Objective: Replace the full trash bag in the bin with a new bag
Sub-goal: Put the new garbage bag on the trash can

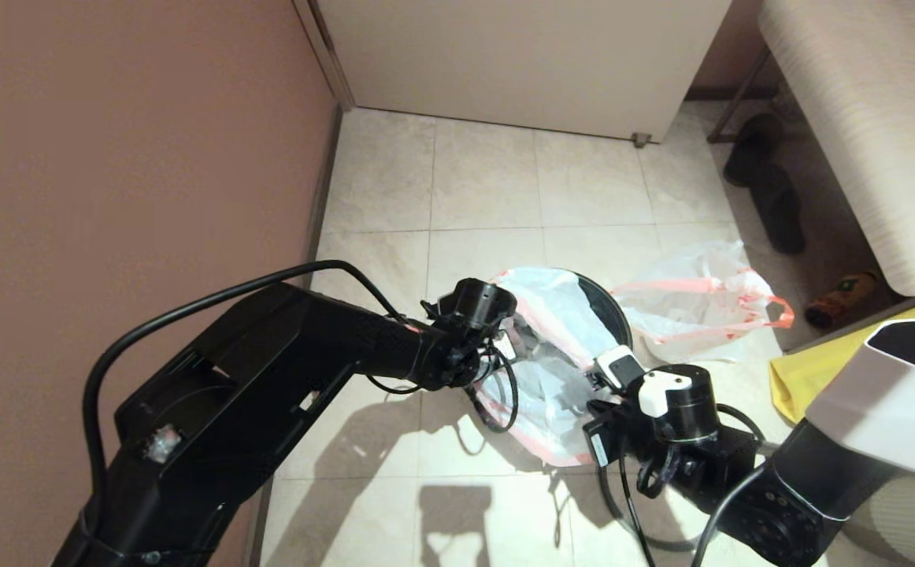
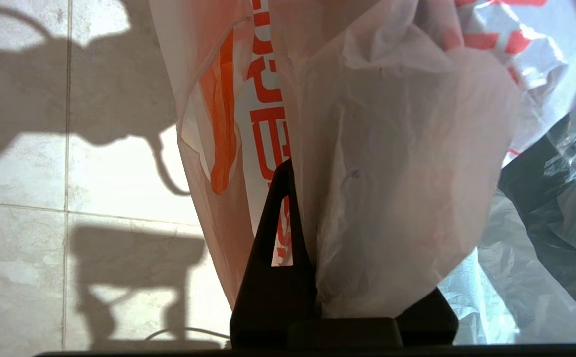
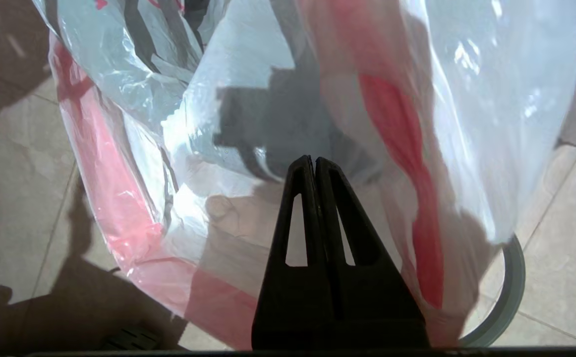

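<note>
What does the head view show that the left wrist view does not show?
Only the head view shows both arms, the right gripper, the bin, a second bag lying on the floor beside the bin, and dark shoes. Only the left wrist view shows the left gripper pinching film of the old bag. Both show that bag and the tiled floor.

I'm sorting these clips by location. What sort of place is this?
Probably a hotel room or home entryway: pale tiled floor, dark shoes under a wall-side bench, and a small round bin with a plastic bag.
</note>
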`<state>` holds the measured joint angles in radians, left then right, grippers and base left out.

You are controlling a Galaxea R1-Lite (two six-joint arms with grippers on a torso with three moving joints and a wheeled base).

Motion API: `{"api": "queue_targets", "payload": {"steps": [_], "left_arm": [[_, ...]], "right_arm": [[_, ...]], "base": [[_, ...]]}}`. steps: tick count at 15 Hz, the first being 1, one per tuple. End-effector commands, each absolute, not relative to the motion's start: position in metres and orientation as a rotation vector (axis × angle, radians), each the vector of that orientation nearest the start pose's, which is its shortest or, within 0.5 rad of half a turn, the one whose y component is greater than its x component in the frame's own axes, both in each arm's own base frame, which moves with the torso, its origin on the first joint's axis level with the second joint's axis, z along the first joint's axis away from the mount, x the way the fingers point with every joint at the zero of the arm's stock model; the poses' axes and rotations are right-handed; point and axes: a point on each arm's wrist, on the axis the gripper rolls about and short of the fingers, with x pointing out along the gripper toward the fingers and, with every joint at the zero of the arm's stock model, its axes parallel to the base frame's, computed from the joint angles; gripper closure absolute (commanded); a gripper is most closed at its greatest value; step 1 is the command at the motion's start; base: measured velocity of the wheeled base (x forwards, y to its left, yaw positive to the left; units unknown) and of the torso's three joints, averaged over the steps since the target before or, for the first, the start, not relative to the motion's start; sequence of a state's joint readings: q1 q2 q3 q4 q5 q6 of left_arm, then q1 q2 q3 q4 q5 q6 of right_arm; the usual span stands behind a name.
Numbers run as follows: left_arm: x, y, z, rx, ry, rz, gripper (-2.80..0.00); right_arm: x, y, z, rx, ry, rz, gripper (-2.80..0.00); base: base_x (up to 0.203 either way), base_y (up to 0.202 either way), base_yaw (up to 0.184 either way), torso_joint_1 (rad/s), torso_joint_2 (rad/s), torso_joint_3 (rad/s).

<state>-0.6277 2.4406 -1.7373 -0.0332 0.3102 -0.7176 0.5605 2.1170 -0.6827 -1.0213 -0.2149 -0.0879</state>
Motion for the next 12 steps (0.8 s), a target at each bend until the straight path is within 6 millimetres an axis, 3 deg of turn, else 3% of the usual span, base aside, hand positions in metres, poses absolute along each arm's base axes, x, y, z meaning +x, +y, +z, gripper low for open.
{"api": "queue_targets", "payload": {"steps": [1,5,8,12], "left_arm": [[0.398,-0.281,0.088,-0.402,0.655,-0.083,0.0],[0.401,-0.269,0.101,-0.493,0.699,-0.143,0.0],[0.395,-0.269,0.106,-0.495,0.705,-0.158,0.0],[0.378,-0.261,0.137,-0.543,0.727,-0.264,0.0]], "right_arm": [[0.287,0.175,0.069,-0.219,0.338,0.368,0.0],[0.262,0.162,0.061,-0.182,0.405,0.438,0.0],[0.271,0.167,0.058,-0.174,0.368,0.439,0.0],[0.288,0.165,0.063,-0.168,0.325,0.409,0.0]], "base": [[0.0,0.0,0.0,0.0,0.0,0.0],[0.0,0.0,0.0,0.0,0.0,0.0],[0.0,0.0,0.0,0.0,0.0,0.0],[0.0,0.0,0.0,0.0,0.0,0.0]]}}
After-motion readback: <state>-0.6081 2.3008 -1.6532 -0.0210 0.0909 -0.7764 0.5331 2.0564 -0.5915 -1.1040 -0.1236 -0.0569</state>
